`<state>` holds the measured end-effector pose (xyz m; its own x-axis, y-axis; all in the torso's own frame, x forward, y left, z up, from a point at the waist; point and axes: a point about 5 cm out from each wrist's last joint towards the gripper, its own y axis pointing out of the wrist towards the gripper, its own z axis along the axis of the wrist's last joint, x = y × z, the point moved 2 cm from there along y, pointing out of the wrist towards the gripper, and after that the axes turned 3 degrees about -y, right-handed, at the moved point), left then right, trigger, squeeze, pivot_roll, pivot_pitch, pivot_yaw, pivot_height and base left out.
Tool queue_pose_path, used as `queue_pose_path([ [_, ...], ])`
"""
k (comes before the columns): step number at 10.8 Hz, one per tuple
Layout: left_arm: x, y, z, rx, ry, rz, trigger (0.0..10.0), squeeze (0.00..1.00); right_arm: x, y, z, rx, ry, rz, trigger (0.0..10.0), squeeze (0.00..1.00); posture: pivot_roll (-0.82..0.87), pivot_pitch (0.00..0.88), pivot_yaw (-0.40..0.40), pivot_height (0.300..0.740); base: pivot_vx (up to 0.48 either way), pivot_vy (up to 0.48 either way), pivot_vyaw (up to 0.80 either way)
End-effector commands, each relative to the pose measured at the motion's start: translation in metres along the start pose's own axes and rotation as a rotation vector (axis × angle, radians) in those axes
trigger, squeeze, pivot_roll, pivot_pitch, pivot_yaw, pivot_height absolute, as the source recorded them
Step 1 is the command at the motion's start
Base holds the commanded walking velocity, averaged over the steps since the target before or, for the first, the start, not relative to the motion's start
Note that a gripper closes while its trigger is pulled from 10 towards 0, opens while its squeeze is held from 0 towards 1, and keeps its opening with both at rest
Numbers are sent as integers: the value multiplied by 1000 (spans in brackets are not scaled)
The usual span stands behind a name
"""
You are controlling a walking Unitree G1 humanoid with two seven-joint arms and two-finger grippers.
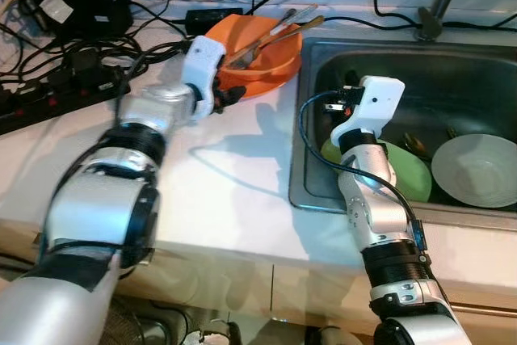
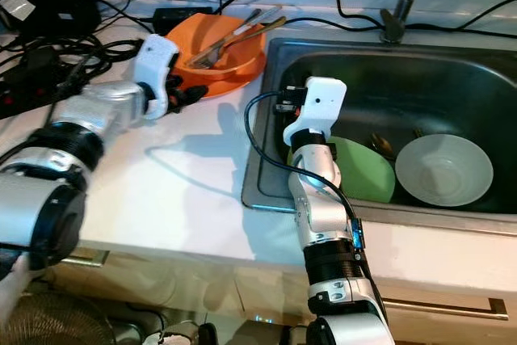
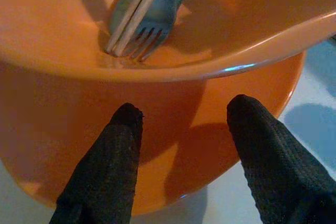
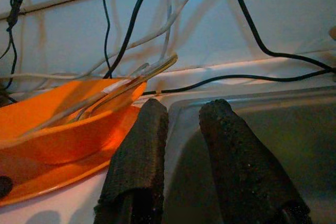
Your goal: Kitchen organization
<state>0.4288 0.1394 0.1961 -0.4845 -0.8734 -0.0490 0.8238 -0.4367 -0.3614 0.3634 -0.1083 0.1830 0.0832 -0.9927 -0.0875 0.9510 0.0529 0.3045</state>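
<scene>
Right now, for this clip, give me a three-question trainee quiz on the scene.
1. True or false: the left gripper is open at the orange plate.
2. What lies in the orange bowl? A) cutlery B) a sponge C) a cup
3. Which two dishes sit in the sink?

Key: 1 true. 2 A, a fork among it. 3 the green plate and the white bowl, beside the right gripper.

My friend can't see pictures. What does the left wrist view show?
The left gripper, its two black fingers open, is at the rim of an orange plate. An orange bowl on the plate holds a fork and pale chopsticks.
</scene>
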Motion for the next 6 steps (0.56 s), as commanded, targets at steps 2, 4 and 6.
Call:
queue_pose_path([
  [2, -8, -7, -26, -98, -25, -21, 10000, 0, 4, -4, -12, -48, 8, -9, 10000, 0, 86, 99, 98, 740, 0, 0, 0],
  [4, -9, -15, -28, -94, -49, -40, 10000, 0, 2, -3, -12, -49, 11, -3, 10000, 0, 95, 96, 99, 740, 0, 0, 0],
  [6, -3, -28, -35, -85, -61, -57, 10000, 0, 5, -3, -12, -48, 8, -7, 10000, 0, 97, 94, 98, 740, 0, 0, 0],
])
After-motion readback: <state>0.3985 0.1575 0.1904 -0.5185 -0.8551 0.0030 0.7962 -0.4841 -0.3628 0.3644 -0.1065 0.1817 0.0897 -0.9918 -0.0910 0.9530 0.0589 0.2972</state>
